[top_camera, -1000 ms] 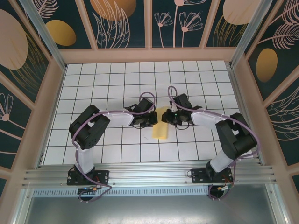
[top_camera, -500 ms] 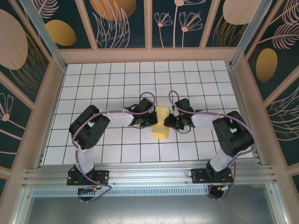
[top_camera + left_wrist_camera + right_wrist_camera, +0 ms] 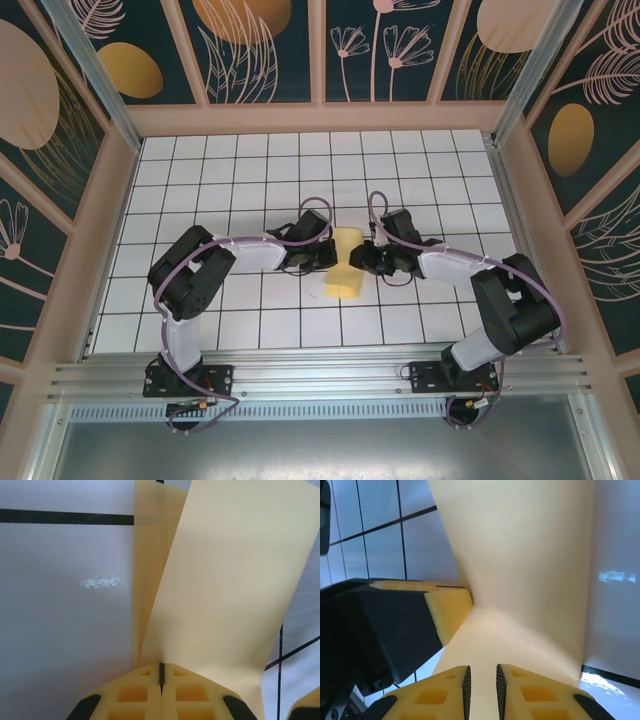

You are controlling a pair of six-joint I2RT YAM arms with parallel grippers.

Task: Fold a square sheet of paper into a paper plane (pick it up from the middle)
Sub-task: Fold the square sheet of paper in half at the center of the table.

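Top view: thin pale-yellow sheet of paper (image 3: pixel 345 275), partly folded, mid-way across the white grid-tiled table (image 3: pixel 200 180), between left gripper (image 3: pixel 325 256) and right gripper (image 3: pixel 362 258).
Left wrist: yellow pads pressed together, pinching the sheet of paper at its fold.
Right wrist: pads a narrow gap apart against the sheet; grip cannot be told.

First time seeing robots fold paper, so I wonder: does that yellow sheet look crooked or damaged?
Yes. The square sheet of paper isn't flat: the left gripper pinches its middle, so it narrows there and fans out in two skewed flaps. The right gripper, close by, has its jaws slightly apart. No tear shows.
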